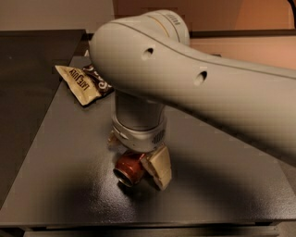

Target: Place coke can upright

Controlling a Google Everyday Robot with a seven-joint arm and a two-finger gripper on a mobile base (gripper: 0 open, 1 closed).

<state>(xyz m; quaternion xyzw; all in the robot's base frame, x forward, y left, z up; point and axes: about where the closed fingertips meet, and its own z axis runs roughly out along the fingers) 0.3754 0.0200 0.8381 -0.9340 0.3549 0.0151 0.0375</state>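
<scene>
can (pixel 127 167): lying on its side on the worktop (pixel 69 185), silver end toward us
gripper (pixel 138 163): down low, closing around the can
risk: grip looks off-centre (hard to judge), so swinging it upright could let it slip and roll

A dark grey matte table (pixel 55 185) was seen filling most of the view, with a darker surface (pixel 27 69) set beside it at the left. A pale wall (pixel 55 14) was dimly lit behind, and warm orange tones were cast at upper right. The gripper (pixel 136 159) was held low over the table's front middle.
</scene>
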